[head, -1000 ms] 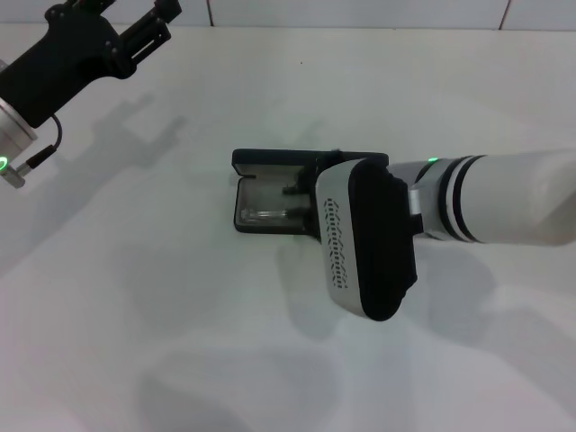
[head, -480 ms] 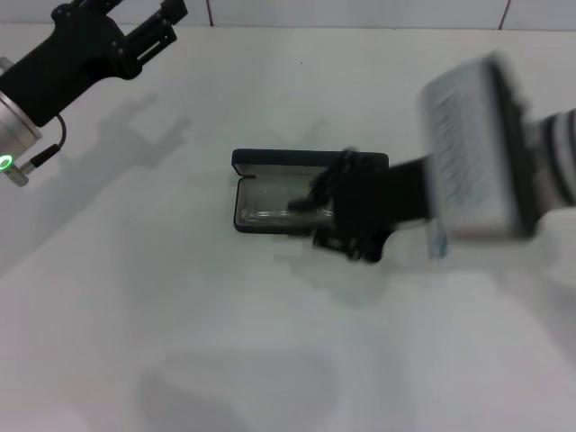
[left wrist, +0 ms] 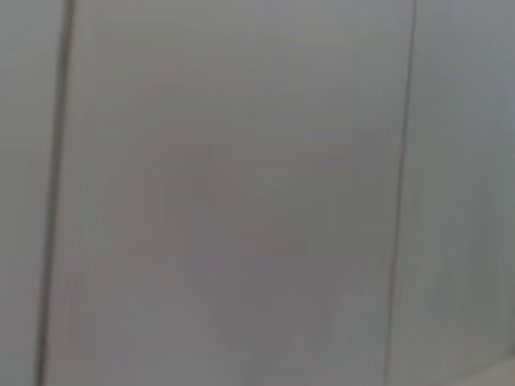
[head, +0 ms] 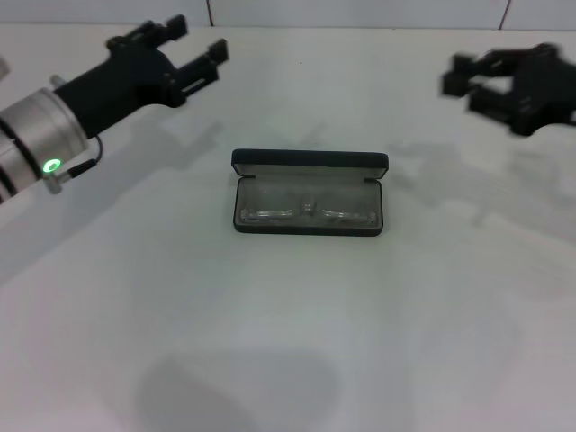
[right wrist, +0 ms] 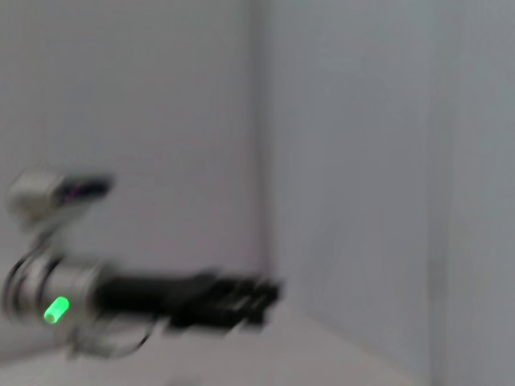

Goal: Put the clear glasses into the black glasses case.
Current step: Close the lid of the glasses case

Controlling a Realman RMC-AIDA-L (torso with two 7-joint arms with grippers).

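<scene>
The black glasses case (head: pixel 309 161) lies open in the middle of the white table, its lid standing up on the far side. The clear glasses (head: pixel 306 213) rest inside it on the grey lining. My left gripper (head: pixel 195 43) hovers open at the far left, well away from the case. My right gripper (head: pixel 461 85) hangs nearly closed at the far right, also away from the case, with nothing between its fingers. The right wrist view shows the left arm (right wrist: pixel 161 297) across the room. The left wrist view shows only a pale wall.
A white tabletop (head: pixel 288 342) surrounds the case. A tiled wall runs along the table's far edge (head: pixel 360 25).
My right arm has lifted off the case and swung back to the far right, leaving the glasses in the case. The left arm has shifted right, closer to the middle.
</scene>
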